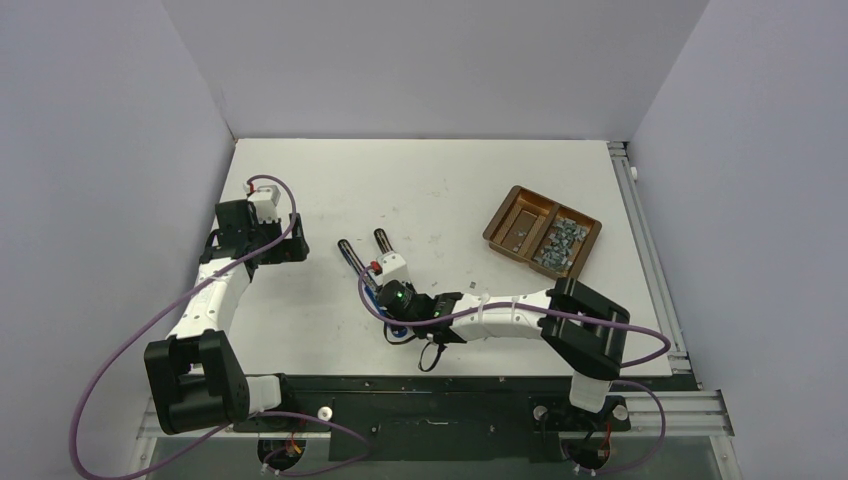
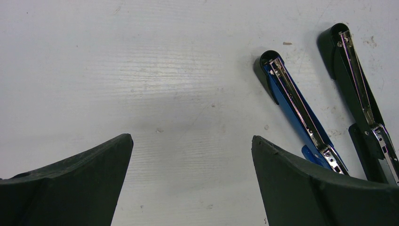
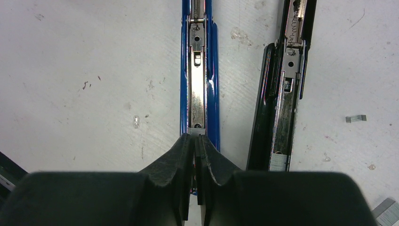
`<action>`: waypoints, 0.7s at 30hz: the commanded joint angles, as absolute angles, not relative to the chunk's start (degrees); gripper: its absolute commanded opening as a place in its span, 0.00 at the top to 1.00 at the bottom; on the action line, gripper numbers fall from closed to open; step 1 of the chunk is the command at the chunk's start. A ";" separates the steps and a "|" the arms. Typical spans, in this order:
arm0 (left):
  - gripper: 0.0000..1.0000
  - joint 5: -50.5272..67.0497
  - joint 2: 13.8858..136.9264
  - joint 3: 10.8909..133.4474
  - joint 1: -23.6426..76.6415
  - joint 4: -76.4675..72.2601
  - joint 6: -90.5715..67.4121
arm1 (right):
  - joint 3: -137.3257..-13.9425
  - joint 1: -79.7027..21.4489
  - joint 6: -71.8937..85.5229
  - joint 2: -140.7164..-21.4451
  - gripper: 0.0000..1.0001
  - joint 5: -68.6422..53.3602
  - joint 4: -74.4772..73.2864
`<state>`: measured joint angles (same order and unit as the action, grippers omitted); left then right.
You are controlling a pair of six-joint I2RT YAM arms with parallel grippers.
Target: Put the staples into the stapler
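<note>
Right claw [image 3: 194, 139], closed tip to tip with nothing visible between its pads, sits over the near end of the blue channel of the stapler [image 3: 197, 94], which lies opened near the middle of the counter [image 1: 450, 180]. Left claw [image 2: 190, 139] is spread wide and empty, toward the left edge. Staples [image 1: 560, 242] are mostly heaped in the tray [image 1: 492, 236] toward the right edge. One loose strip [image 3: 356, 118] lies beside the black arm [image 3: 282, 108] (its channel seems to hold a strip at the near end). Judged early: blue channel holds a strip, stapler not yet closed.
</note>
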<state>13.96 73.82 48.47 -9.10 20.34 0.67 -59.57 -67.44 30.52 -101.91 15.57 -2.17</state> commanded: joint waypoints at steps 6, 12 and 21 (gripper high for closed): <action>0.04 14.69 71.98 49.70 -9.56 19.50 0.79 | -61.76 -67.30 30.31 -102.78 0.92 15.53 -3.15; 0.04 14.67 71.81 49.83 -9.49 19.73 1.21 | -62.91 -67.30 29.12 -102.45 0.81 15.08 -3.76; 0.04 14.94 71.83 50.31 -9.54 20.02 1.06 | -67.49 -67.24 26.22 -99.36 0.63 16.36 -7.22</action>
